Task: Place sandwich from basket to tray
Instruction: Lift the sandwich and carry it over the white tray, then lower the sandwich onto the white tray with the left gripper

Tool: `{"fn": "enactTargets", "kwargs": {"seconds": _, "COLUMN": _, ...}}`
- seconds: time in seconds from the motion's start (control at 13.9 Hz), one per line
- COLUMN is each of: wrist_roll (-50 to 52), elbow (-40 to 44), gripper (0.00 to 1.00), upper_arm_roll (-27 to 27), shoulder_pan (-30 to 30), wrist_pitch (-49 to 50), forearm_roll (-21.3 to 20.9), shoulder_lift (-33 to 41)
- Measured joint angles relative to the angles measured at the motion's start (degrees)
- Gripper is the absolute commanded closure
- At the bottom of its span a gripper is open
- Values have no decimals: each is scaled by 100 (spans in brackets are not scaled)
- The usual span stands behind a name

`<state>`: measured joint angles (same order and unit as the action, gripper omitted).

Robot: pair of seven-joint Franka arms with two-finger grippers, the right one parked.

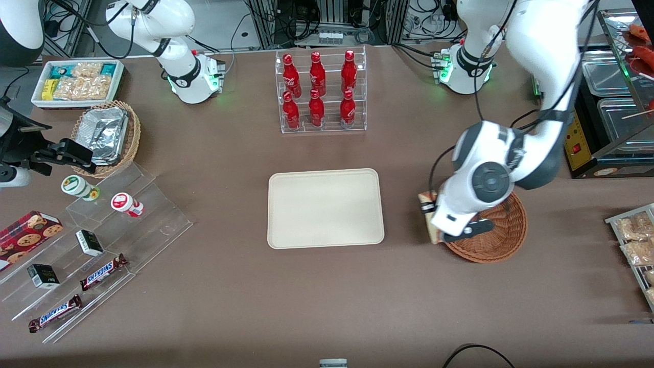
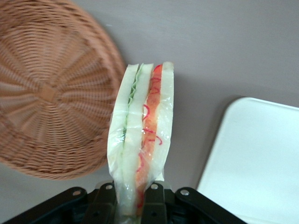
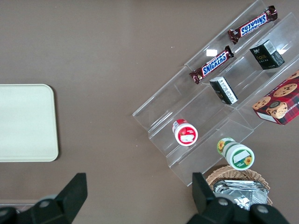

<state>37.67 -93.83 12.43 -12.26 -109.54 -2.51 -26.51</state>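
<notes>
My left gripper [image 2: 133,198] is shut on the sandwich [image 2: 142,135], a plastic-wrapped wedge of white bread with red and green filling, which hangs above the brown table. In the front view the sandwich [image 1: 428,217] shows beside the reddish-brown wicker basket [image 1: 503,232], between basket and tray, with the gripper [image 1: 433,220] mostly hidden by the arm's wrist. The basket [image 2: 44,88] looks empty. The cream tray [image 1: 325,207] lies flat at the table's middle with nothing on it; its corner [image 2: 254,158] shows near the sandwich.
A clear rack of red bottles [image 1: 321,92] stands farther from the front camera than the tray. Toward the parked arm's end are a tan wicker basket with foil trays [image 1: 106,134], a white snack bin [image 1: 77,82] and acrylic steps [image 1: 97,255] with candy bars. Snack packets [image 1: 636,240] lie toward the working arm's end.
</notes>
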Motion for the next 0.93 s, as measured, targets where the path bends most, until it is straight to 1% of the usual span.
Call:
{"fn": "enactTargets", "kwargs": {"seconds": 0.43, "wrist_roll": 701, "elbow": 782, "gripper": 100, "upper_arm_roll": 26, "shoulder_pan": -1069, "wrist_pitch": -53, "forearm_roll": 2, "shoulder_lift": -737}}
{"fn": "enactTargets", "kwargs": {"seconds": 0.86, "wrist_roll": 1847, "elbow": 1358, "gripper": 100, "upper_arm_roll": 6, "shoulder_pan": -2048, "wrist_pitch": -738, "forearm_roll": -18, "shoulder_lift": -1459}}
{"fn": "enactTargets", "kwargs": {"seconds": 0.93, "wrist_roll": 1991, "elbow": 1497, "gripper": 100, "upper_arm_roll": 0, "shoulder_pan": -2175, "wrist_pitch": -771, "forearm_roll": -93, "shoulder_lift": -1614}}
